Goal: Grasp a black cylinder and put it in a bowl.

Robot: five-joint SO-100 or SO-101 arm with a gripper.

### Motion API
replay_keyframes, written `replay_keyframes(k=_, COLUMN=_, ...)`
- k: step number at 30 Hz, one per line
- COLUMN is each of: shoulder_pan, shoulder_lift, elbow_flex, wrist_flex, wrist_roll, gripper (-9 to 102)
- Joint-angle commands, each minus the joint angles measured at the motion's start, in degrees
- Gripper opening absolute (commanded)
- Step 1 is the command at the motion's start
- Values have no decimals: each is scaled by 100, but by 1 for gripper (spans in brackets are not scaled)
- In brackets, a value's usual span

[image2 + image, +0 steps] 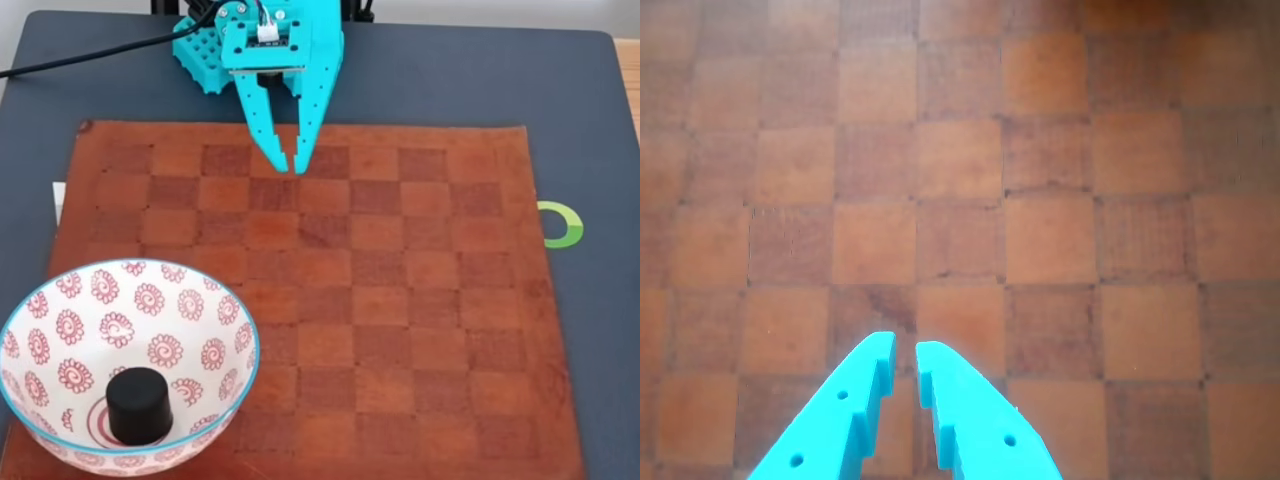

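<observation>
Black cylinder (139, 405) seen upright inside the bowl (60, 300) at lower left in the fixed view, well apart from the turquoise gripper (291, 163), jaws nearly closed, nothing held, checkered mat (400, 300) below.

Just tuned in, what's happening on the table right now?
The black cylinder already sits upright inside the bowl, on its red-ringed centre, at the lower left of the fixed view. The turquoise gripper is across the checkered leather mat at its far edge, holding nothing, its fingertips nearly closed with a thin gap showing in the wrist view. The placing looks done.
</observation>
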Motion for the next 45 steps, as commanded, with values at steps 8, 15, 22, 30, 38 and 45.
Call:
replay_keyframes(k=8, shoulder_pan=18, shoulder_lift=633, elbow_flex=255, wrist_flex=396, wrist_roll=-88, gripper=1)
replay_keyframes(k=15, shoulder_pan=9, shoulder_lift=624, elbow_flex=404, wrist_flex=334, wrist_roll=-88, gripper=1)
replay_keyframes(k=22, shoulder_pan=9, shoulder_lift=624, elbow_flex=404, wrist_flex=334, wrist_roll=-44, gripper=1)
replay_keyframes(k=30, shoulder_pan=9, shoulder_lift=624, elbow_flex=404, wrist_flex=352, wrist_roll=-53, gripper=0)
replay_keyframes(k=38, shoulder_pan=18, shoulder_lift=624, elbow_flex=404, wrist_flex=343, wrist_roll=-97, gripper=0)
replay_keyframes(k=45, shoulder_pan=9, shoulder_lift=624, elbow_flex=404, wrist_flex=343, wrist_roll=-97, gripper=1)
